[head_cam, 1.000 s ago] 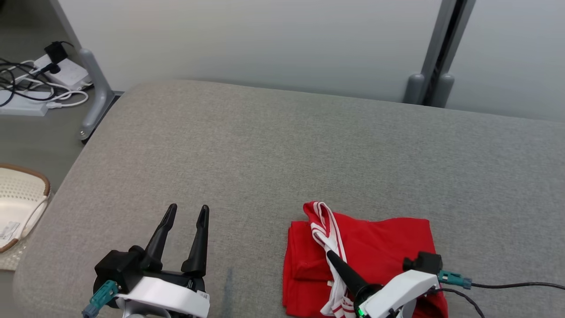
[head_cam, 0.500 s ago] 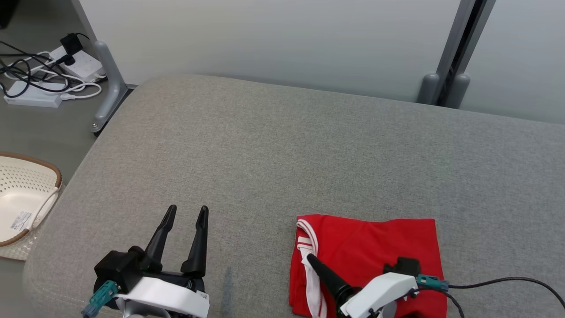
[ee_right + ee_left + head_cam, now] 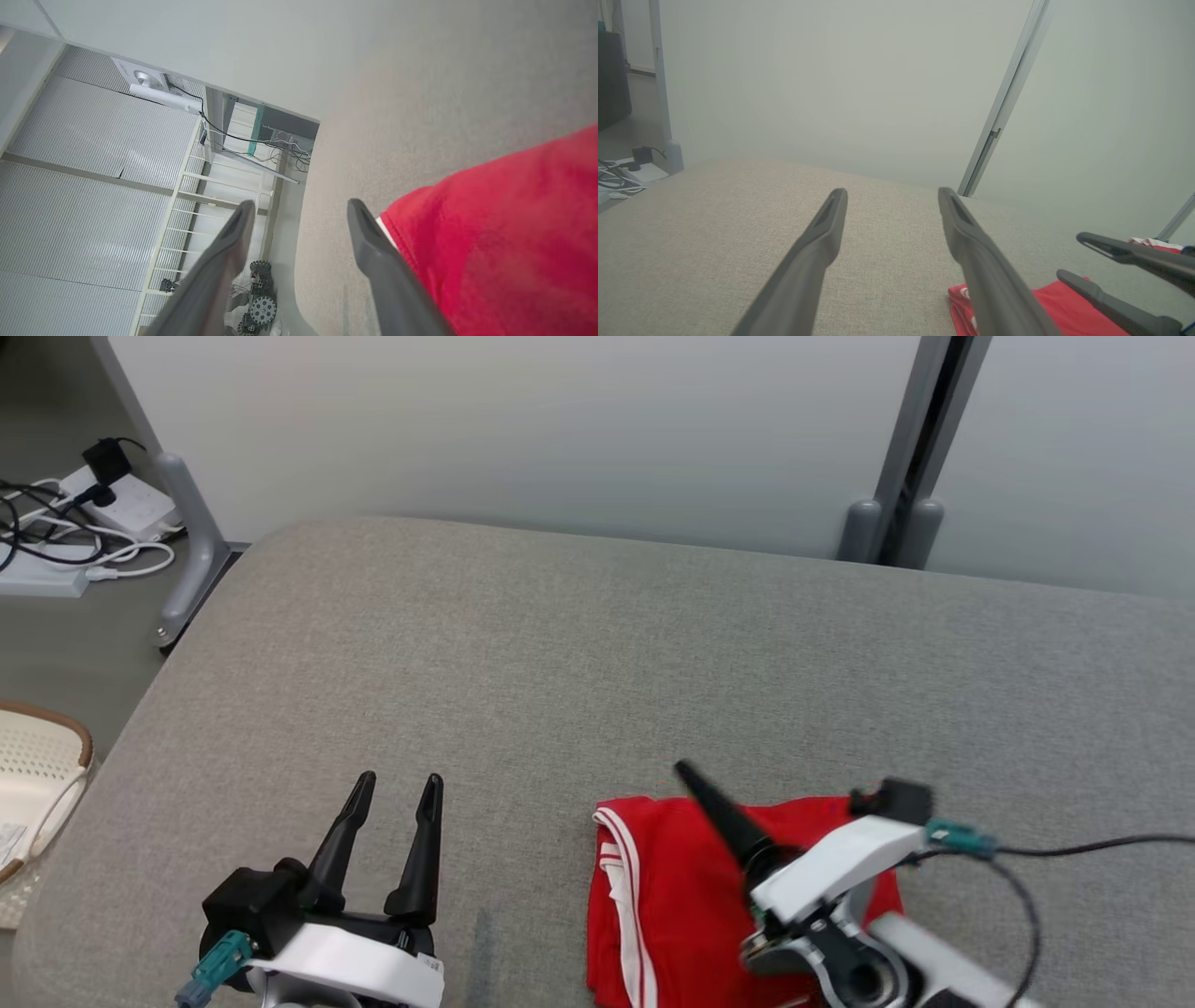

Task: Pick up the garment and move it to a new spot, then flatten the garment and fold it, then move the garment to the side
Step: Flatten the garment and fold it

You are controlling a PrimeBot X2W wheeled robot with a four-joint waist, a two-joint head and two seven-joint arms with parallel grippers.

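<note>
The red garment (image 3: 681,905) with white trim lies folded on the grey padded surface (image 3: 560,644), near its front edge and right of centre. My right gripper (image 3: 691,775) hangs just above the garment's far edge, turned on its side. The left wrist view shows the right gripper (image 3: 1070,255) with jaws apart and nothing between them, above the garment (image 3: 1045,303). In its own view the right gripper (image 3: 300,205) is open, the garment (image 3: 504,242) lying beside one finger. My left gripper (image 3: 400,779) rests open and empty at the front left, well clear of the garment; its own view shows the left gripper (image 3: 892,191) spread wide.
A white perforated basket (image 3: 37,765) with a brown rim sits off the surface's left edge. A power strip with cables (image 3: 93,513) lies on the floor at the far left, beside a grey partition foot (image 3: 191,560). Pale wall panels stand behind the surface.
My right gripper has opened, let go of the garment's white-trimmed edge and lifted toward its far edge. The raised fold has dropped flat. The head camera has shifted; the left gripper stays still.
</note>
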